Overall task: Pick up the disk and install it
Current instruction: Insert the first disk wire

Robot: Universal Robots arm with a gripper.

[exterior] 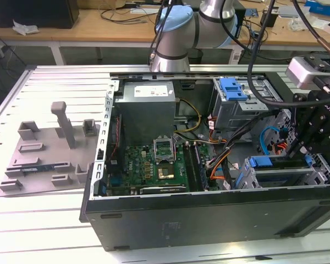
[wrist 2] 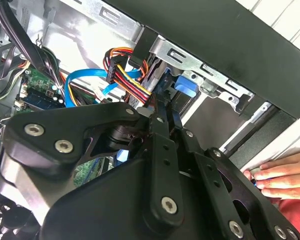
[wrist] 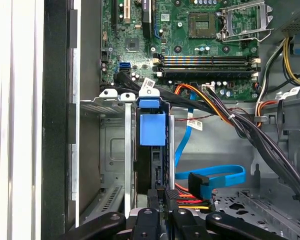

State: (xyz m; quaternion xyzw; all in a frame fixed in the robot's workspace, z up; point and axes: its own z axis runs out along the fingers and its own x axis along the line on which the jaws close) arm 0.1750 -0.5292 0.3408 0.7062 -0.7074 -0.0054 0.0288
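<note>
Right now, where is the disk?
The disk stands on edge in the drive bay at the case's front corner, on the exterior view's right, beside the blue data cable, with the gripper right at its end.

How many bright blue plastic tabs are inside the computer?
At least 3 in the exterior view: one tab on the far drive cage, the others on the near cage by the end effector. More may hide behind cables.

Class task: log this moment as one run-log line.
gripper: at drive bay, fingers unclear | disk: upright in bay slot | hand: on case edge
</note>
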